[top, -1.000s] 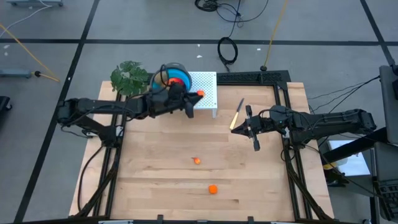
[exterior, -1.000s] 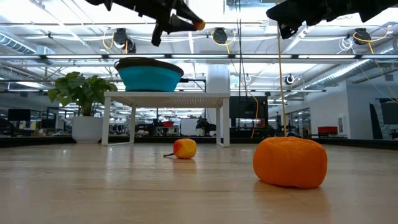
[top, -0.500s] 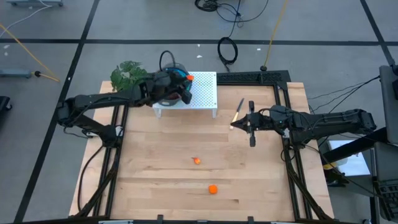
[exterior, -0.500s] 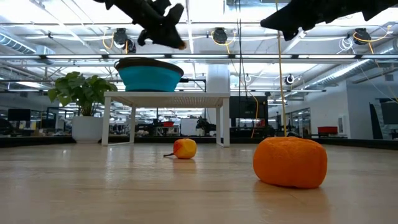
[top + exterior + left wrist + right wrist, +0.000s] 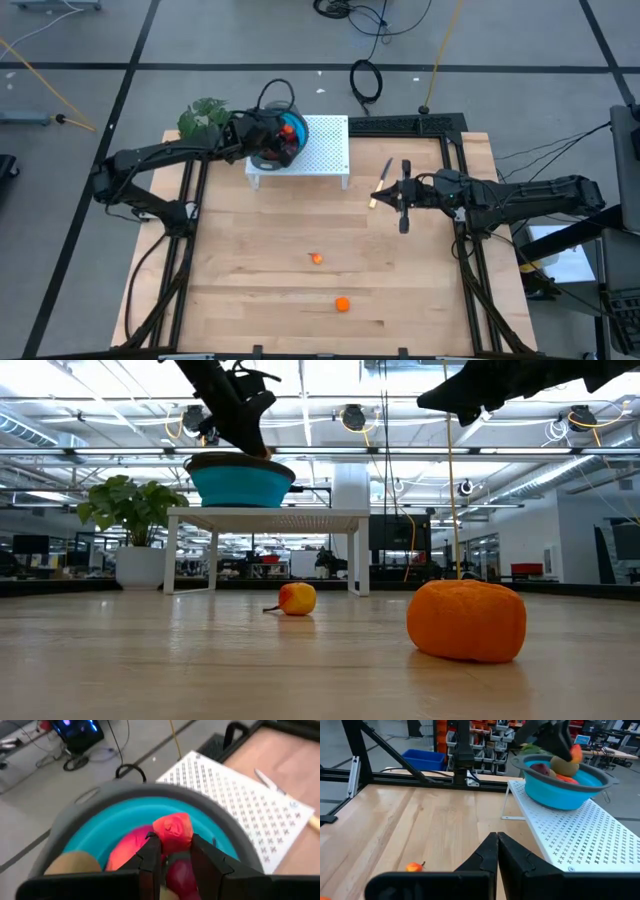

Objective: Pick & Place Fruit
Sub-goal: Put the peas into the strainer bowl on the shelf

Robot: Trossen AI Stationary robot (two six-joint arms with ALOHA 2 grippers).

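The left tool (image 5: 172,855) hangs over the blue bowl (image 5: 110,825), its fingers (image 5: 151,855) pinched on a small orange-red fruit (image 5: 173,831) that sits just above the pieces already piled inside: a red one, a brownish one near the rim, and more I can't make out. The bowl stands on a white perforated stand (image 5: 325,150) at the back of the table (image 5: 260,300). What worries me is that pile. If the fruit is let go from this height onto rounded pieces, I'd expect it to bounce or roll, and it could hop the rim and drop off the stand onto the floor behind. Going lower has its own danger: the fingers could knock the bowl's edge, and a light bowl on a smooth stand may slide or tip. It may also cling to one finger when the tool spreads, being so small. The right tool (image 5: 497,852) waits with its fingers pressed together and nothing in them, out over the right side of the table beside the knife (image 5: 381,183). Two pieces are left on the wood, a small orange-red one (image 5: 317,258) with a stalk and an orange ball (image 5: 342,304) nearer the front, well apart; both look ready to roll off from a clumsy nudge.
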